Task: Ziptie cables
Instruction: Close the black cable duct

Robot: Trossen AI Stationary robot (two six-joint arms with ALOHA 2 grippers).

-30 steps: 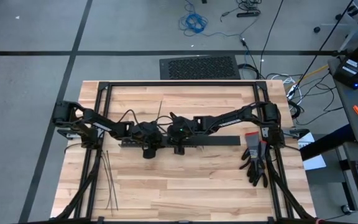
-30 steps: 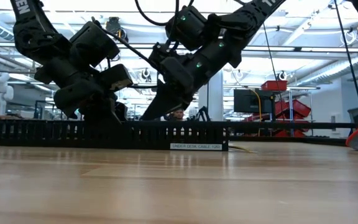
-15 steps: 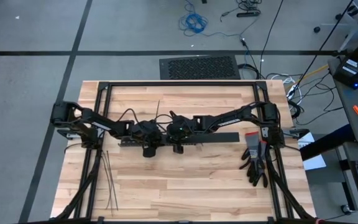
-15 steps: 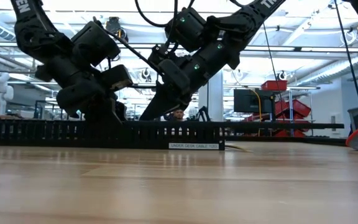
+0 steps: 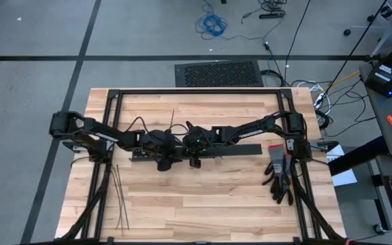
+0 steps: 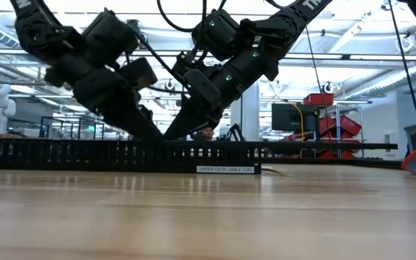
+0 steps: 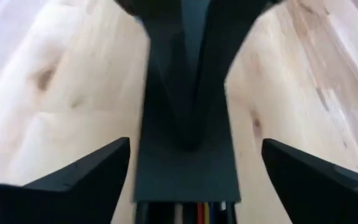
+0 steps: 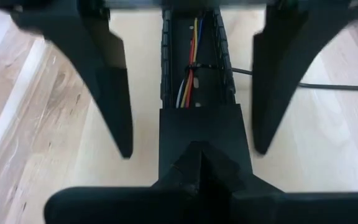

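A long black slotted duct (image 5: 237,152) lies across the middle of the table. The cables (image 8: 190,74), red, yellow, blue and white, run inside it, and a dark ziptie (image 8: 204,66) is looped around them. My left gripper (image 7: 196,144) is open, with one finger (image 8: 114,93) on each side of the duct and a gap between them and its walls. My right gripper (image 8: 197,163) is shut and meets the left one over the duct (image 5: 186,154). Loose zipties (image 5: 118,197) lie flat near the table's front left. My right gripper sets its shut fingertips on the duct's solid black top cover (image 8: 201,134), just short of where the cables show. The fingers slant down from the table's right side and point along the duct. The duct lies flat on the table.
A pair of dark gloves (image 5: 278,178) lies by the right arm's base. A thin dark strand (image 5: 173,120) runs from the duct toward the far edge. The black frame rail (image 5: 196,90) borders the far side. Bare wood (image 5: 203,204) lies toward the near edge.
My left gripper has risen from the duct, and in the low view its fingers now slant down to the duct's top rather than reaching behind its wall. The right gripper has kept still, but the duct has shifted slightly to the left.
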